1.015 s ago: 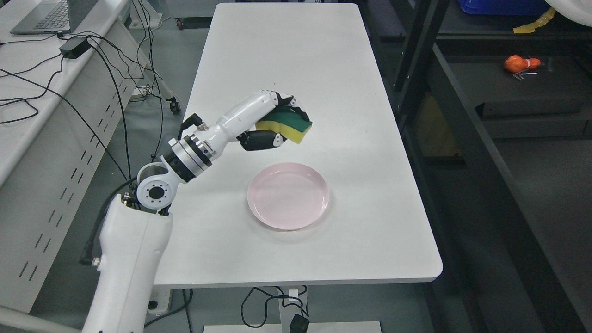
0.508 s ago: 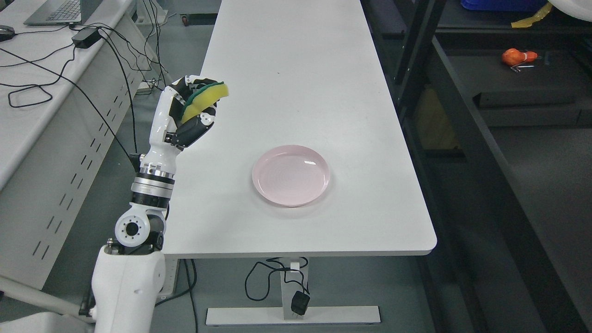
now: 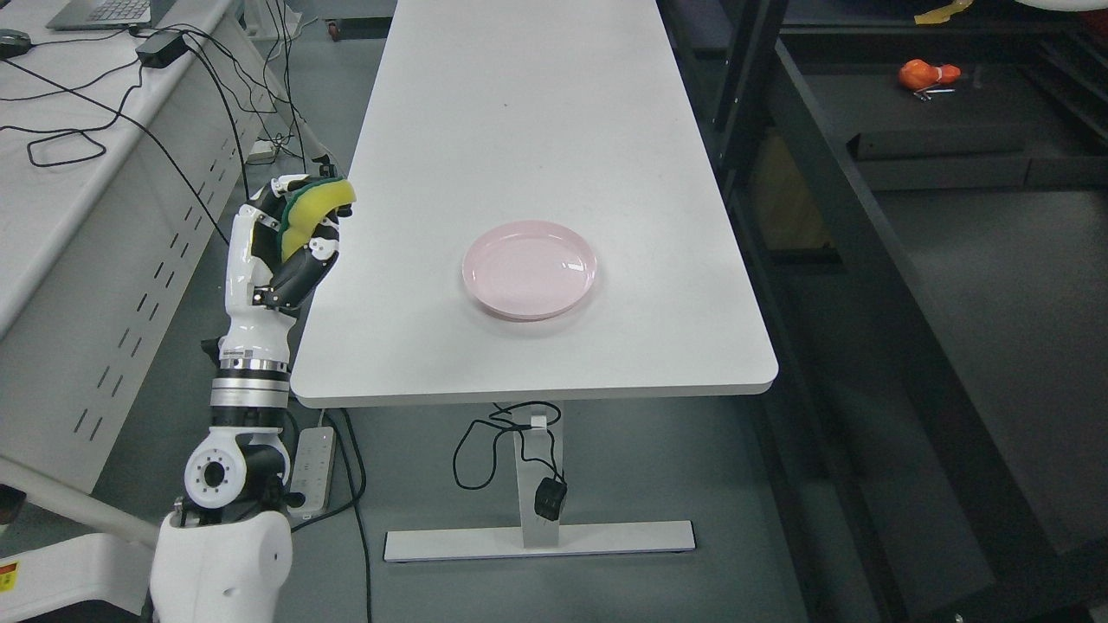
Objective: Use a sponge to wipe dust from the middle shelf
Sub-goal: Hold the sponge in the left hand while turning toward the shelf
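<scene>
- The left hand point(image 3: 281, 242) is raised upright just off the white table's point(image 3: 537, 130) left edge, near its front left corner.
- Its fingers point(image 3: 299, 272) are clamped around a yellow and green sponge point(image 3: 310, 212), held in the air.
- A pink plate point(image 3: 529, 269) sits on the table nearer the front edge, well apart from the sponge.
- Dark shelving point(image 3: 831, 173) stands along the table's right side.

Plate point(image 3: 529, 269) sits on the tabletop point(image 3: 537, 130) well right of the fingers point(image 3: 299, 268), which hold the sponge point(image 3: 313, 210) just off its left edge, shelf rack point(image 3: 866, 216) farther right.
</scene>
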You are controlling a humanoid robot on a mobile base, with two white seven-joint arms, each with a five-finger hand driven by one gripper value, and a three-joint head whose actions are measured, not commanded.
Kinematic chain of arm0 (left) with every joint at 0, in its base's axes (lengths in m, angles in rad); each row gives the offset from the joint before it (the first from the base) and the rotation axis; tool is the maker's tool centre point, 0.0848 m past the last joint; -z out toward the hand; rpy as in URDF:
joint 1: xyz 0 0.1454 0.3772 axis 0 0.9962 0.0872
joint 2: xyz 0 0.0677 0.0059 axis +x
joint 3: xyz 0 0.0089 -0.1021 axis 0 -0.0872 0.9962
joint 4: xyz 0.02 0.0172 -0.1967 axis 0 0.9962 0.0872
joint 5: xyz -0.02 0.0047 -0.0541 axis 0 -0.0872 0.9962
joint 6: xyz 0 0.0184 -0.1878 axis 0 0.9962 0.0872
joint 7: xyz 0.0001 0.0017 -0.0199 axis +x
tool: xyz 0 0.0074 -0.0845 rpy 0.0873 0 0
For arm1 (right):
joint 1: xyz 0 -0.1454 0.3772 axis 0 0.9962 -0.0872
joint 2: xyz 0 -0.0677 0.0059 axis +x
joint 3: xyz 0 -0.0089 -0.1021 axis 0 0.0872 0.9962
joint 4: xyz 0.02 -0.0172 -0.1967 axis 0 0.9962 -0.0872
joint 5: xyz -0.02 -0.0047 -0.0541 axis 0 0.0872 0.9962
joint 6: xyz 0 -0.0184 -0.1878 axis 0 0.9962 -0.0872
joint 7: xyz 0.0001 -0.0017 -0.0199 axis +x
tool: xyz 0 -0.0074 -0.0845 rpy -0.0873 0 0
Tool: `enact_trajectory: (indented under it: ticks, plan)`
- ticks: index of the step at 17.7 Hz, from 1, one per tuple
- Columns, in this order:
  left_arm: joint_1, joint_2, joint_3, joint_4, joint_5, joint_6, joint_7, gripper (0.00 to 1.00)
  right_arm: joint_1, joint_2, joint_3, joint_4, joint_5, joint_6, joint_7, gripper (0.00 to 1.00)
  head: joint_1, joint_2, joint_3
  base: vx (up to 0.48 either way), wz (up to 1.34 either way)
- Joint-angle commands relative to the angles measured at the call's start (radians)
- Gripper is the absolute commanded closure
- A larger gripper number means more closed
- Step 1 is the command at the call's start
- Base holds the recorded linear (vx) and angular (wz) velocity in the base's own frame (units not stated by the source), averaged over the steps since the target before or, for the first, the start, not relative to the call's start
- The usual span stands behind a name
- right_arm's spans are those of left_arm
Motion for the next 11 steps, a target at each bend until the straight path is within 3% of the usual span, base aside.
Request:
enact_trajectory:
  ticks: [1,11]
  plan:
    - [0.035,0.009,0.024,-0.065,0.024,-0.014,-0.001,1.00,0.000,-0.017,0.000,-0.017,0.000,0.001,-0.001,0.00,0.0000,0.000,0.000,-0.206,-0.04]
    - [0.047,0.009,-0.020,-0.073,0.024,-0.020,-0.004,1.00,0.000,-0.017,0.000,-0.017,0.000,0.001,-0.001,0.00,0.0000,0.000,0.000,-0.216,-0.16]
